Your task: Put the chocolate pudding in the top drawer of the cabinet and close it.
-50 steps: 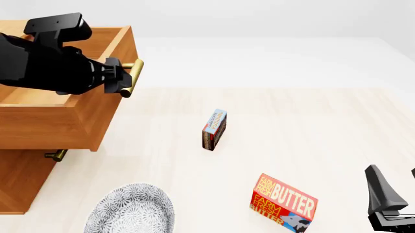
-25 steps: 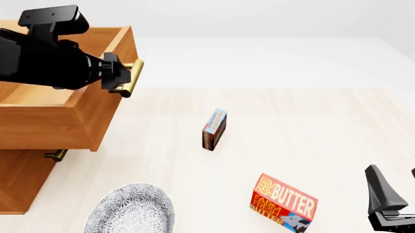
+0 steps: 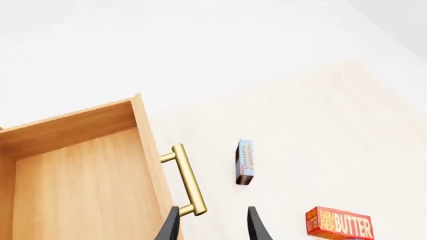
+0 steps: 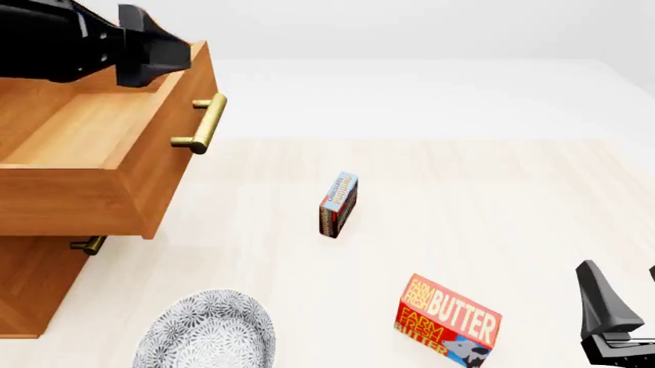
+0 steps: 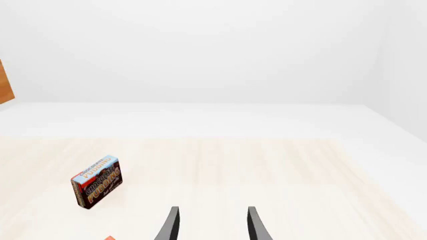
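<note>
The chocolate pudding [image 4: 338, 205], a small blue and brown box, stands on edge in the middle of the table; both wrist views also show the pudding [image 3: 245, 162] [image 5: 98, 182]. The cabinet [image 4: 36, 284] is at the left, with its top drawer [image 4: 97, 165] pulled out and nothing visible inside. The brass handle [image 4: 199, 123] is free. My left gripper [image 4: 164, 52] hovers above the drawer's far corner, open and holding nothing, and its fingers [image 3: 172, 225] frame the handle [image 3: 187, 182]. My right gripper [image 4: 627, 299] is open and low at the near right, far from the pudding.
A red butter box [image 4: 447, 320] lies near the front, right of centre. A patterned grey plate [image 4: 210, 333] sits at the front left by the cabinet. The lower drawer's handle [image 4: 90, 245] pokes out beneath the open drawer.
My left gripper has come off the top drawer's handle and moved up and back to the left. The drawer stays pulled out. The right arm and the pudding have not moved.
</note>
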You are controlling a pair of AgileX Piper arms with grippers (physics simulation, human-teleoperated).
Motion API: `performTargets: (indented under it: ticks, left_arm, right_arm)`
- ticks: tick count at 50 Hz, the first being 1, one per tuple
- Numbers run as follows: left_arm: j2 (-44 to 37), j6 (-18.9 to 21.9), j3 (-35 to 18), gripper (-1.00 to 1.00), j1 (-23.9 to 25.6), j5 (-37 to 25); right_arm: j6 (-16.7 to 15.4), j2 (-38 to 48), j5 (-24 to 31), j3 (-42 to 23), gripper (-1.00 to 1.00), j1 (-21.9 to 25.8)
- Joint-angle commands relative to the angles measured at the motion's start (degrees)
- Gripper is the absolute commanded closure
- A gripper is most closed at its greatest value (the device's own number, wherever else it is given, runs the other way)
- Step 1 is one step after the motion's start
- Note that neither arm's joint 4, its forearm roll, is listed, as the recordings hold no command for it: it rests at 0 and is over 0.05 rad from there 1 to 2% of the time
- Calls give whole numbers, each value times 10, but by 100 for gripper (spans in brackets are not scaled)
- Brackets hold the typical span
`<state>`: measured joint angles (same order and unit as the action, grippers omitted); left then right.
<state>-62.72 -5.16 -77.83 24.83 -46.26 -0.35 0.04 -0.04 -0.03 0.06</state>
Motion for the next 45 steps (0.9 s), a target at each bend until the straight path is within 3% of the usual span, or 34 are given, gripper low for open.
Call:
performTargets:
  ticks: [1, 21, 27, 32, 45]
  left_arm:
    - [45, 49, -10, -100, 13, 4]
    - [133, 101, 129, -100, 67, 115]
    - [183, 98, 199, -100, 74, 149]
    - [227, 122, 257, -100, 74, 181]
    - [228, 130, 333, -100, 134, 254]
  right_arm:
    - [0, 0, 0, 0, -100, 0]
    - [0, 0, 0, 0, -100, 0]
    - [0, 0, 0, 0, -100, 0]
    - [0, 0, 0, 0, -100, 0]
    - [0, 0, 0, 0, -100, 0]
